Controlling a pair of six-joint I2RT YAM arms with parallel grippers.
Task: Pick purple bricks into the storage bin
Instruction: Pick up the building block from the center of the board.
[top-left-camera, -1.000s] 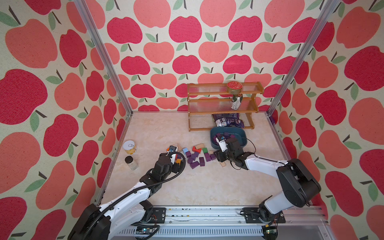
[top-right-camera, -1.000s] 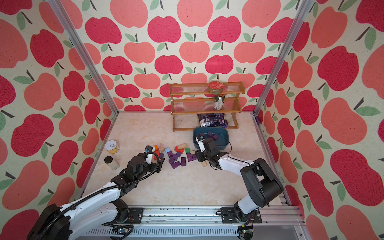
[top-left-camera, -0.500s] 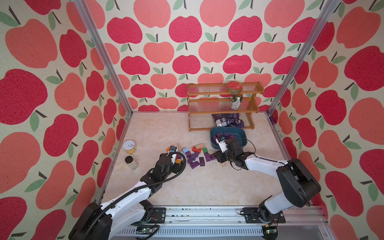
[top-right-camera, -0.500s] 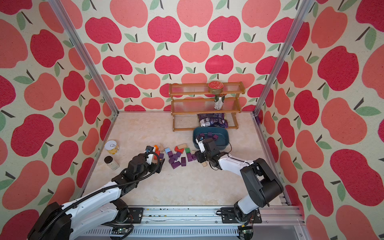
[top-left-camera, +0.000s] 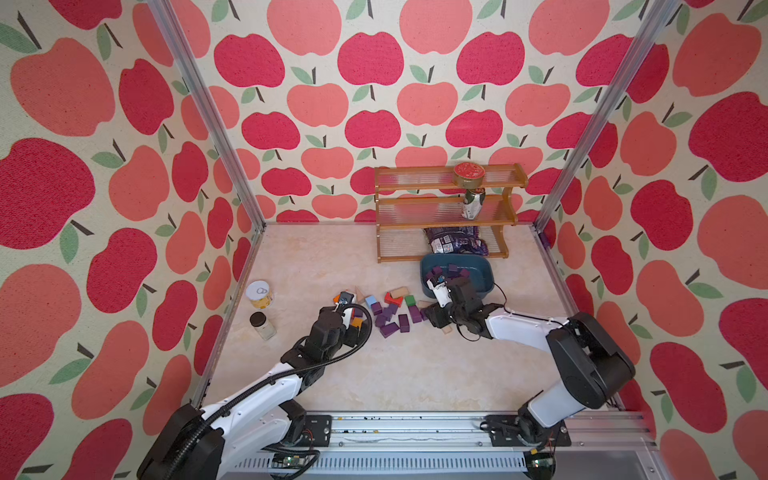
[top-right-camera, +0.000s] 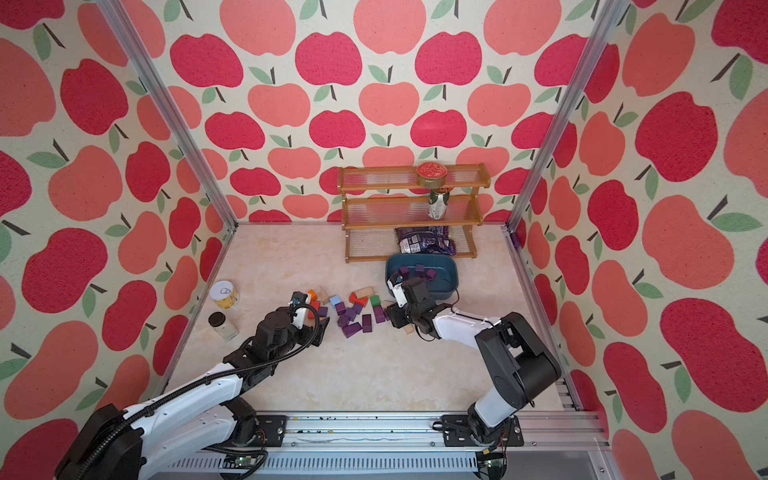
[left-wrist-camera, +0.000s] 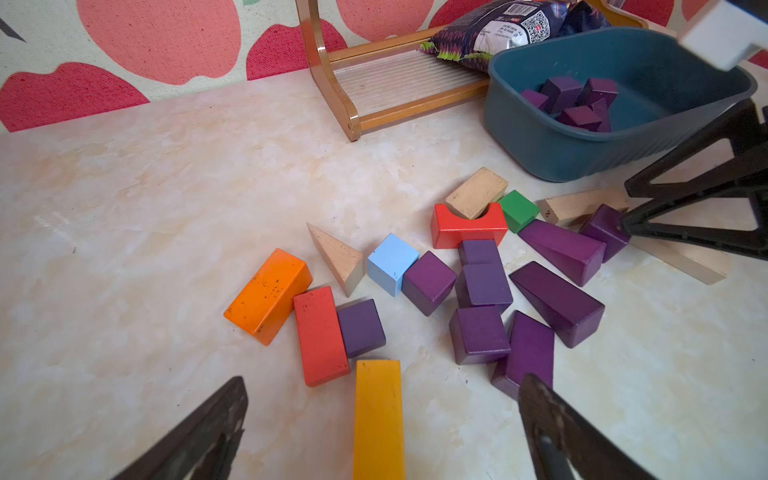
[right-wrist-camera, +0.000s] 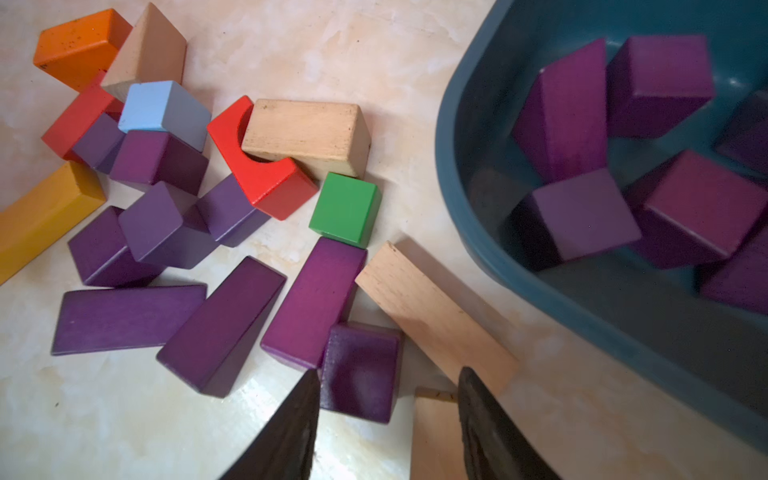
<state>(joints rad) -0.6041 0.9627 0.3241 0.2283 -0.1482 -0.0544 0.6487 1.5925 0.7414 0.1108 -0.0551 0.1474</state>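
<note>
Right tool (right-wrist-camera: 388, 372): jaws half-wide, low over the tabletop (right-wrist-camera: 332, 41), astride one small purple cube (right-wrist-camera: 357, 386). One finger lies against the cube's side; the other stands clear of it, over a tan plank (right-wrist-camera: 432, 311). Left tool (left-wrist-camera: 384, 380): jaws spread wide, holding nothing, hovering over the end of a yellow bar (left-wrist-camera: 378, 424). Purple bricks (right-wrist-camera: 224, 324): about nine loose on the tabletop, the cube counted, clustered just beside the right tool and between the two tools. Forms are cubes, short cuboids and long wedges in matte dark-purple painted wood with square edges. Mixed among them are a red arch block (right-wrist-camera: 266, 174), a green cube (right-wrist-camera: 345, 208), a light-blue block (left-wrist-camera: 390, 262), an orange block (left-wrist-camera: 270, 295) and plain tan pieces. Storage bin (right-wrist-camera: 453, 174): dark teal plastic, smooth, with rounded corners. It stands near the right tool on the side away from the cluster, in front of a wooden shelf rack (top-left-camera: 444, 208). Several more purple bricks are piled inside it, touching one another.
</note>
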